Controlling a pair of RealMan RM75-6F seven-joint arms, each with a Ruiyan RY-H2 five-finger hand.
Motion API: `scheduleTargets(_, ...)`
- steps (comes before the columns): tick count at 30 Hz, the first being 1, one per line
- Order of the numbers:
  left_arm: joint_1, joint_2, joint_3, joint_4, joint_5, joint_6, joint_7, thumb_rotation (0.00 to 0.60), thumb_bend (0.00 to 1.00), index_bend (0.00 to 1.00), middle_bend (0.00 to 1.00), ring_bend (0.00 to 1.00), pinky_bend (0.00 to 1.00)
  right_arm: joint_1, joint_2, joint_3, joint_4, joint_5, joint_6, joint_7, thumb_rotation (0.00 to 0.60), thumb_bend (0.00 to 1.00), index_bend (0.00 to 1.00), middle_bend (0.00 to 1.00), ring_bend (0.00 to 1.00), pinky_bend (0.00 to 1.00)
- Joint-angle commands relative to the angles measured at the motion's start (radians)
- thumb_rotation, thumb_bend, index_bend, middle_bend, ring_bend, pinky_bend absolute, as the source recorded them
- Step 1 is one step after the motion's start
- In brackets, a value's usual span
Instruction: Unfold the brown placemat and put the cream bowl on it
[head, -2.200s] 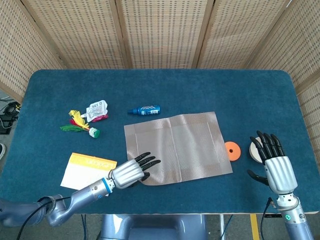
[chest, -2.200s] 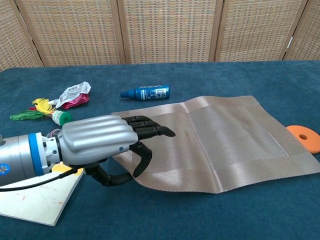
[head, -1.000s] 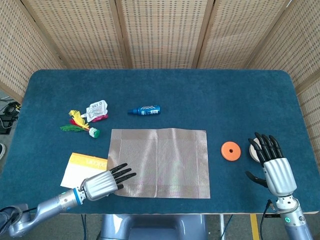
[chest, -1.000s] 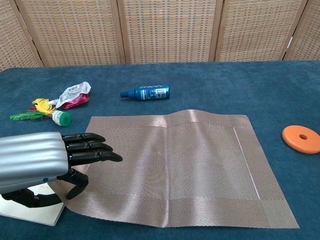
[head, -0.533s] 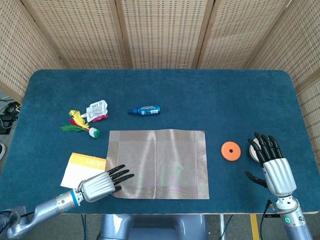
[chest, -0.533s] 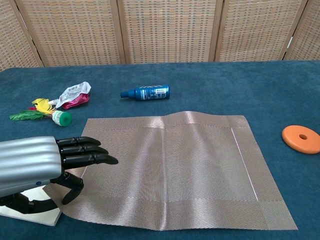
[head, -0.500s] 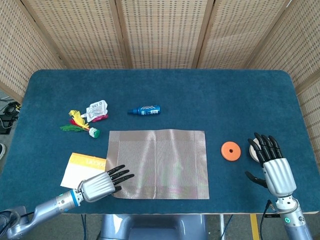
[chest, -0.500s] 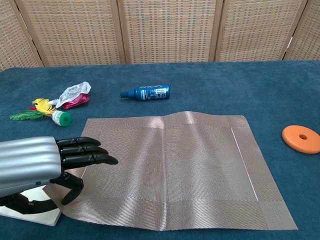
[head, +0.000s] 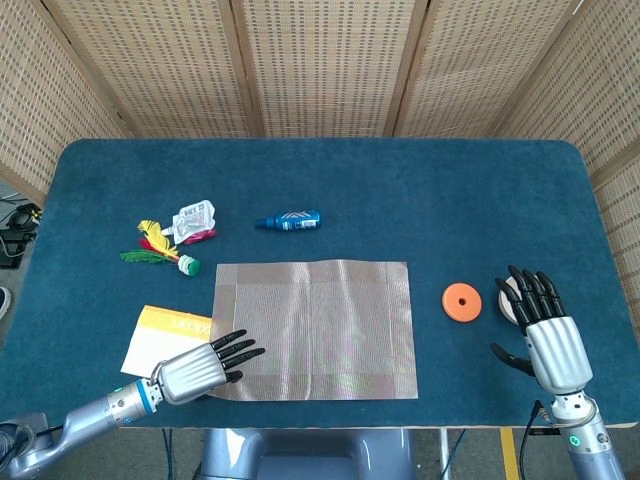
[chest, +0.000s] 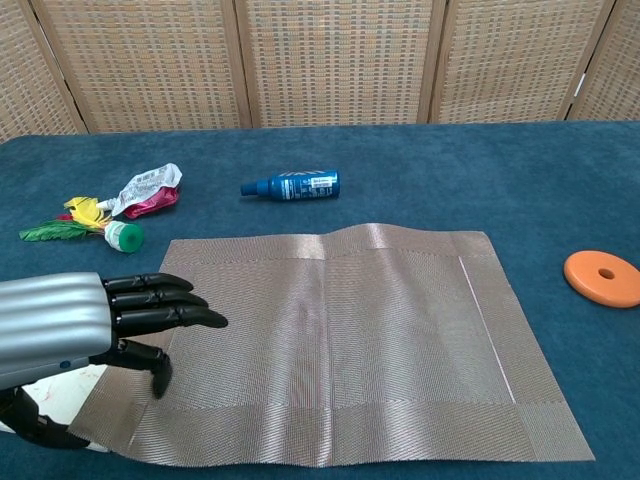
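A yellow and white booklet (head: 168, 338) is being seen at the table's near left, partly covered at its right edge by the brown woven placemat (head: 312, 328). Behind it, a feathered shuttlecock with a green tip (head: 160, 251) and a crumpled white and red pouch (head: 194, 221) are lying just beside each other, and a small blue bottle (head: 290, 219) is lying on its side near the placemat's far edge. A flat orange disc with a centre hole (head: 462, 300) is resting on the blue cloth-covered table (head: 400, 190) between the placemat and the cream bowl (head: 514, 301). The bowl is standing at the table's right edge, largely hidden behind the right hand (head: 546, 335), well apart from the placemat.

Compared with half a second ago, the placemat is being shown drawn a little further towards the near left, with its near left corner flatter over the booklet; the other things are unchanged.

The left hand (head: 198, 367) is being held at the placemat's near left corner, its dark fingers (chest: 160, 303) stretched out over the weave and the thumb curled down; the corner is not being pinched. The right hand is being held level, with fingers spread, grasping nothing.
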Motion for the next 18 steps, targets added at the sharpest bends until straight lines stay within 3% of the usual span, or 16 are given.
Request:
scheduleTargets(1,0.004,0.021,0.000,-0.032,-0.013,-0.007,-0.003,0.600,0.00,0.00,0.00,0.00,0.00,0.000,0.000,0.000,0.000,-0.001,0.001,-0.001,0.600,0.00,0.12,0.00,0.00,0.00)
scheduleTargets(5,0.027,0.074,-0.021,-0.107,-0.041,0.063,-0.041,0.600,0.00,0.00,0.00,0.00,0.00,-0.001,0.000,0.002,0.000,0.005,-0.001,-0.003,0.600,0.00,0.13,0.00,0.00,0.00)
scheduleTargets(8,0.091,0.140,-0.101,-0.192,-0.143,0.185,-0.027,0.600,0.00,0.00,0.00,0.00,0.00,0.000,0.002,0.011,0.004,0.040,-0.024,-0.013,0.600,0.00,0.13,0.00,0.00,0.00)
scheduleTargets(12,0.181,0.180,-0.180,-0.334,-0.338,0.230,0.127,0.600,0.00,0.00,0.00,0.00,0.00,0.003,0.002,0.021,0.007,0.099,-0.072,-0.045,0.600,0.00,0.13,0.00,0.00,0.00)
scheduleTargets(18,0.255,0.200,-0.240,-0.476,-0.461,0.289,0.245,0.600,0.00,0.00,0.00,0.00,0.00,0.014,0.004,0.038,-0.002,0.209,-0.169,-0.096,0.600,0.00,0.12,0.00,0.00,0.00)
